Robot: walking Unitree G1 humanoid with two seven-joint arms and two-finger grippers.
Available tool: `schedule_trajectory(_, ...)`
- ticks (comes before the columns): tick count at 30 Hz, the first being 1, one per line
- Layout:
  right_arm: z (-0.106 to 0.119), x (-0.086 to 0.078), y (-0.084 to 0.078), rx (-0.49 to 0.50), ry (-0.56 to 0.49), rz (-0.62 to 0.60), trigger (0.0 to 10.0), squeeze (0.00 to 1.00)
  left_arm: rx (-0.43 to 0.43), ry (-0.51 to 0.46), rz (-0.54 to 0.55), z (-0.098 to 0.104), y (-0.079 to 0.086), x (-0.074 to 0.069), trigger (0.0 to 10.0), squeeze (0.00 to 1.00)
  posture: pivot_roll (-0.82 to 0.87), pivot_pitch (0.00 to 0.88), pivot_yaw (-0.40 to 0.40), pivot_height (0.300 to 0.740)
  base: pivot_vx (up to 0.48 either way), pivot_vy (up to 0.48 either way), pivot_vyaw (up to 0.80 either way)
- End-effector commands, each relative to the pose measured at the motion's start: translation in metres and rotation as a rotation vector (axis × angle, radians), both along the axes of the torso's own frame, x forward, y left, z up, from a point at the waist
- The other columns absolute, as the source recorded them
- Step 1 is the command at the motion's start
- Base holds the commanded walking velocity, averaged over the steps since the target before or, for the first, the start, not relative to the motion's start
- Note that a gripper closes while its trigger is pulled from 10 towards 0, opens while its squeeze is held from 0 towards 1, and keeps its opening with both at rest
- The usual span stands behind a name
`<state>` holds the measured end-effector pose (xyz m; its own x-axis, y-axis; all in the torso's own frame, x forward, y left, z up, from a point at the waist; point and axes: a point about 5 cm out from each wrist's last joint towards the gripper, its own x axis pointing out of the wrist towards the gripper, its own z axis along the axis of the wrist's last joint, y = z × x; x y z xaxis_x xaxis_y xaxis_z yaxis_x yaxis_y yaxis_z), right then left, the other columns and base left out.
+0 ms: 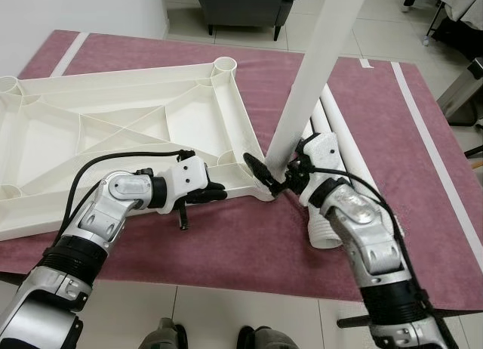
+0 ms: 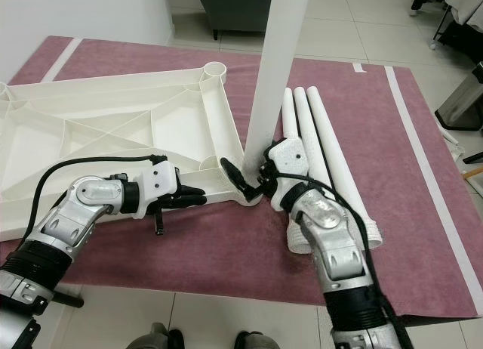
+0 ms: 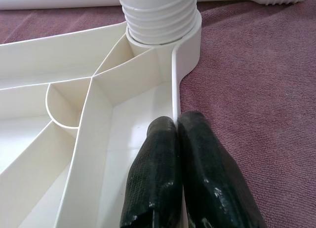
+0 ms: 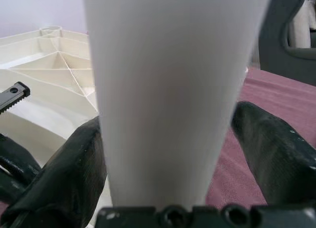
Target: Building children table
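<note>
The white plastic table top (image 1: 113,122) lies upside down on a maroon rug (image 1: 226,243). One white leg (image 1: 317,62) stands upright in the top's near right corner socket, and its ribbed end (image 3: 158,16) sits in that socket. My right gripper (image 1: 278,175) is open around the leg just above the socket, with a finger (image 4: 74,169) on each side of it. My left gripper (image 1: 215,190) is shut on the top's near rim (image 3: 174,80), a short way left of that corner. Three spare legs (image 2: 324,137) lie side by side on the rug, right of the standing leg.
A grey armchair (image 1: 241,5) stands on the tiled floor beyond the rug. A white wall (image 1: 75,5) is at the back left. A grey metal object (image 1: 464,92) sits off the rug's right edge. The rug's near edge is close to my feet (image 1: 162,335).
</note>
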<state>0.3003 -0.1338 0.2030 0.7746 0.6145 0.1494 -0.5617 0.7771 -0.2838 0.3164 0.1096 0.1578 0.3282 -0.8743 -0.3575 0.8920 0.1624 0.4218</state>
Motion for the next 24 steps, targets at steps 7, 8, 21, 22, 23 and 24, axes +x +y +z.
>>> schedule_trajectory(7,-0.0029,0.0018,-0.0056,-0.003,0.058,0.064,1.3,0.0,0.054,0.088,0.025,-0.0214,0.0069,-0.0045,10.0,0.0,0.06,0.147,0.015,0.74,0.0,0.0,0.0)
schedule_trajectory(8,-0.0035,0.0019,-0.0062,-0.009,0.068,0.081,0.0,0.0,0.054,0.088,0.025,-0.0213,0.0069,-0.0046,10.0,0.0,0.06,0.147,0.015,0.74,0.0,0.0,0.0)
schedule_trajectory(21,-0.0093,0.0063,-0.0102,0.003,0.135,0.103,9.3,0.0,0.052,0.087,0.025,-0.021,0.0068,-0.0049,10.0,0.0,0.06,0.146,0.013,0.74,0.0,0.0,0.0)
schedule_trajectory(22,-0.0093,0.0063,-0.0102,0.003,0.135,0.103,9.3,0.0,0.052,0.087,0.025,-0.021,0.0068,-0.0049,10.0,0.0,0.06,0.146,0.013,0.74,0.0,0.0,0.0)
schedule_trajectory(23,-0.0102,0.007,-0.0104,0.007,0.142,0.097,9.3,0.0,0.052,0.087,0.025,-0.0209,0.0068,-0.0049,10.0,0.0,0.06,0.146,0.013,0.74,0.0,0.0,0.0)
schedule_trajectory(24,-0.0102,0.007,-0.0104,0.007,0.142,0.097,9.3,0.0,0.052,0.087,0.025,-0.0209,0.0068,-0.0049,10.0,0.0,0.06,0.146,0.013,0.74,0.0,0.0,0.0)
